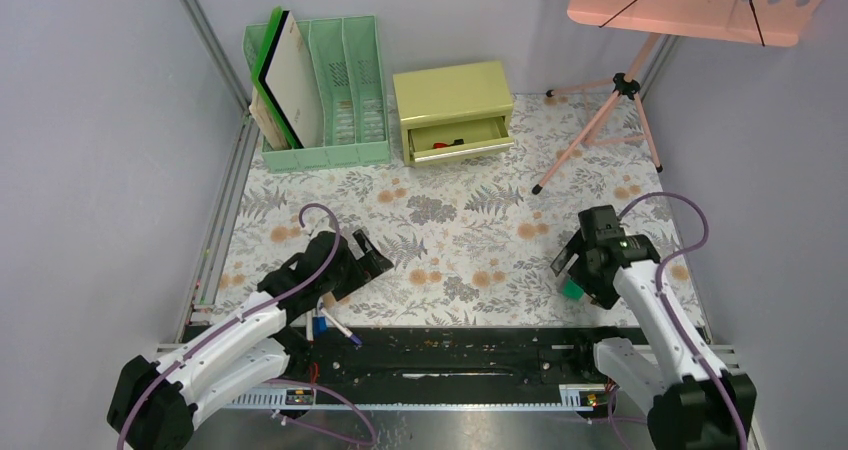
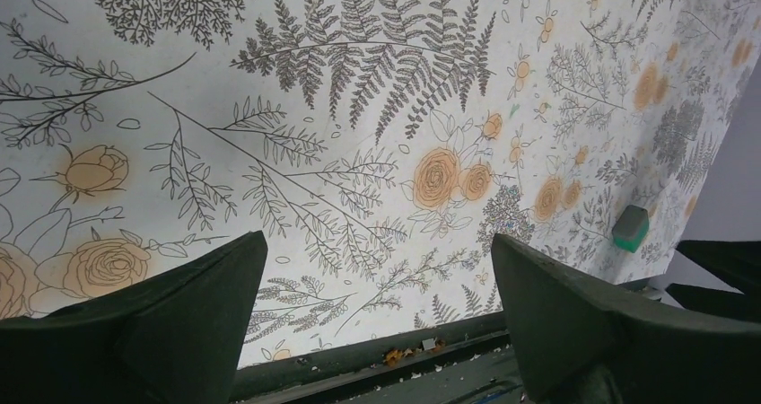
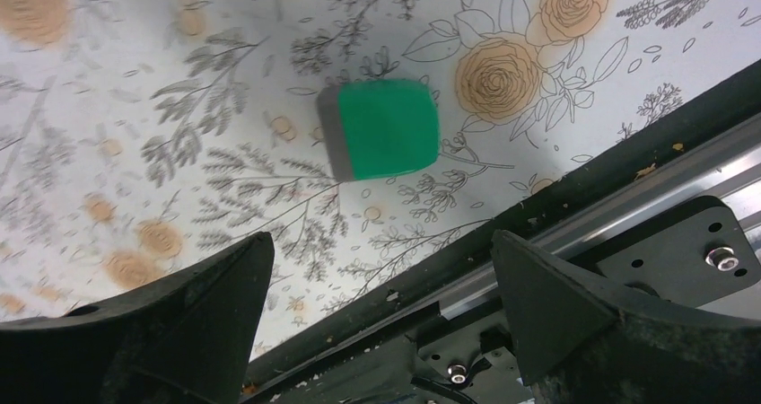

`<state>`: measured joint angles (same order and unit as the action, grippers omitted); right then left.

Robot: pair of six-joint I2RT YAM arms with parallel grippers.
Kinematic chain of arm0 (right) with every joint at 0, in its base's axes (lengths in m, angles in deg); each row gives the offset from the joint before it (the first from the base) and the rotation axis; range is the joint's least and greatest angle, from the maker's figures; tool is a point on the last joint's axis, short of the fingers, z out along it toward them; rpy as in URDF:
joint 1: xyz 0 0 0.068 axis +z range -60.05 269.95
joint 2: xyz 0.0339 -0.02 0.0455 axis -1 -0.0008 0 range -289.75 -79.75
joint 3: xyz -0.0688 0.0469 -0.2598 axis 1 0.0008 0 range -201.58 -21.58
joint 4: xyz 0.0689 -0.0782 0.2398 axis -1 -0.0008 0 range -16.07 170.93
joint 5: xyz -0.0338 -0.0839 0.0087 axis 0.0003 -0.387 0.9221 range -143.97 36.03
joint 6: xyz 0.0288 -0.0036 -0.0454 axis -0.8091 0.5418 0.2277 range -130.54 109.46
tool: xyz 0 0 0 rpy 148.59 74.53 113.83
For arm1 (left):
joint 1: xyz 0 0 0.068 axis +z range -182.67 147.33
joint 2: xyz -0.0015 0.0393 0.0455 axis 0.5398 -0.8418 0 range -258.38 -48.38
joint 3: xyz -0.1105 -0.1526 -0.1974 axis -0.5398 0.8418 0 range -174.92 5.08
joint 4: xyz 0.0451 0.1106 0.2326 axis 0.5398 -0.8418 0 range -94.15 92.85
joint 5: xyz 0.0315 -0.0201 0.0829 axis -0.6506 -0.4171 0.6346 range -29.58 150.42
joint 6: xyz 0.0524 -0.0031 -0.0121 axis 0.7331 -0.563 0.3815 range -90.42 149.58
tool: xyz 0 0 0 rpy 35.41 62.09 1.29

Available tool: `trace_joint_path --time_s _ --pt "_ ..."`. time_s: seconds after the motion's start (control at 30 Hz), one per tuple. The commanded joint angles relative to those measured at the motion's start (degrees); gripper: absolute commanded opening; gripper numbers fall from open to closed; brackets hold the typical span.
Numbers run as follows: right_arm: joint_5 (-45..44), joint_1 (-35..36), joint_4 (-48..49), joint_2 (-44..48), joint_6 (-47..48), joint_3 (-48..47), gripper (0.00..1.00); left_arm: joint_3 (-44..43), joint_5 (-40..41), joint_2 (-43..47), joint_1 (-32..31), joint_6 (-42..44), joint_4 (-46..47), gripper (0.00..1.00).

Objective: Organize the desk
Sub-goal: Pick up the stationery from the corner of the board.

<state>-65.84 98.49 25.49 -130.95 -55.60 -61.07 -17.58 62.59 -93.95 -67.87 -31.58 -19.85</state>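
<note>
The desk (image 1: 450, 220) has a pale covering with grey ferns and orange flowers. A small green block with a grey side (image 1: 571, 289) lies on it near the front right edge. My right gripper (image 1: 570, 267) hovers just above the block, open and empty; in the right wrist view the block (image 3: 381, 130) lies on the covering beyond the spread fingers (image 3: 197, 305). My left gripper (image 1: 373, 255) is open and empty over the front left of the desk. The left wrist view shows bare covering (image 2: 314, 153) between its fingers (image 2: 188, 305) and the block (image 2: 631, 227) far right.
A green file rack (image 1: 340, 80) holding a white board stands at the back left. A yellow-green drawer chest (image 1: 455, 110) with its drawer open stands beside it. A pink tripod stand (image 1: 615, 100) is at the back right. A pen (image 1: 338, 327) lies on the black front rail (image 1: 450, 355).
</note>
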Motion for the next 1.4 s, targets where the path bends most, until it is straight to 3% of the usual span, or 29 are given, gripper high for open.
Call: trace_joint_path --time_s 0.0,0.33,0.53,0.7,0.9,1.0,1.17,1.37 --pt "1.70 -2.86 5.29 -6.52 1.09 1.68 0.99 -1.61 -0.56 -0.27 0.16 1.34 2.69 0.99" --pt "2.08 -5.42 13.50 -20.28 4.93 1.67 0.95 1.24 -0.76 0.98 0.18 -0.65 3.80 0.99" --pt "2.85 -5.68 15.72 -26.08 8.04 0.23 0.80 1.57 -1.12 1.58 0.19 -0.97 4.09 0.99" --pt "6.94 -5.73 18.67 -26.83 8.25 1.76 0.65 1.66 -1.08 1.94 0.20 -0.80 3.33 0.99" --pt "10.39 -5.73 19.79 -25.80 8.65 3.13 0.58 1.45 -0.15 2.60 0.14 -0.96 1.82 0.99" --pt "11.58 -5.73 20.37 -24.63 9.27 3.73 0.49 1.47 0.19 2.59 0.18 -0.95 1.35 0.99" --pt "14.55 -5.73 20.84 -23.48 10.44 4.13 0.42 1.87 0.10 2.81 0.18 -0.91 0.94 0.99" --pt "15.71 -5.73 19.55 -18.99 10.95 3.19 0.41 2.18 1.18 3.67 0.17 -0.52 0.27 0.99"
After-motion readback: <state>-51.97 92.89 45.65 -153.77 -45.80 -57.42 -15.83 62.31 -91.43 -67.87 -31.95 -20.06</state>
